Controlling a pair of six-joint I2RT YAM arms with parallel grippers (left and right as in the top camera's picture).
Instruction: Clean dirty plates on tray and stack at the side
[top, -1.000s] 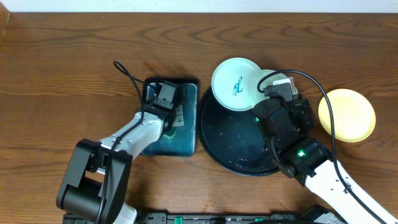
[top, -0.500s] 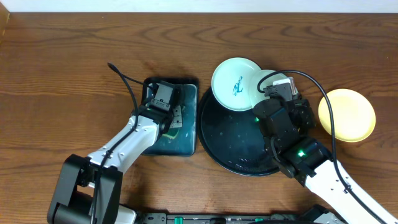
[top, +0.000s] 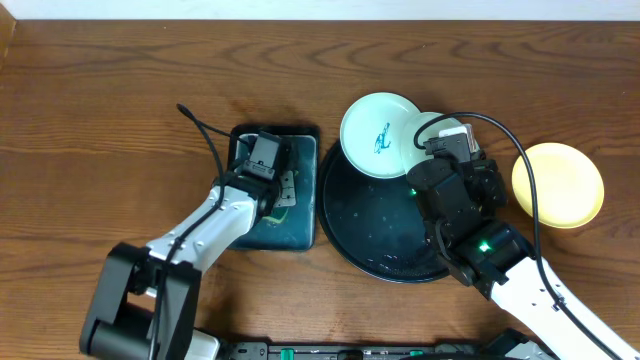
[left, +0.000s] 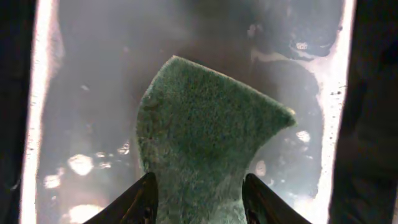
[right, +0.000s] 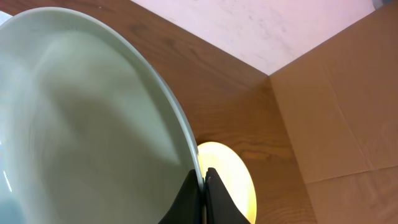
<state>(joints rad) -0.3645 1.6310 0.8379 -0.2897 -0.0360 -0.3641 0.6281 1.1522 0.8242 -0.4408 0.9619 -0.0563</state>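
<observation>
Overhead and wrist views. I am looking at a wooden table (top: 100, 100) whose near edge is being cut off by the frame. Both arm bases are covering its near strip. Bare wood is lying open along the far side and across the whole left end.

The black tray (top: 370, 220) is sitting right of centre. My right arm is hiding its near-right rim, and the far rim is disappearing under a plate. Its left half is showing bare. The teal tray (top: 300, 225) is lying just beside it on the left, with only a thin gap between them. My left arm is masking its left side.

The yellow plate (top: 558, 185) is resting alone on the wood to the right, apart from the black tray, with free table around it. The mint plate (top: 375, 120), which is carrying a teal scribble, is overlapping the black tray's far rim. The white plate (right: 93, 124) is lying just to the mint plate's right. From above it is mostly hidden under my right wrist, so I cannot tell how it is tilting.

The sponge (left: 205, 137) is filling the left wrist view over the teal tray's wet floor, and its near end is running out of frame.

The left gripper (left: 200, 199) is standing partway apart, its two fingertips pressing the sponge's sides. The right gripper (right: 202, 183) is pinching the white plate's rim, jaws nearly together.
</observation>
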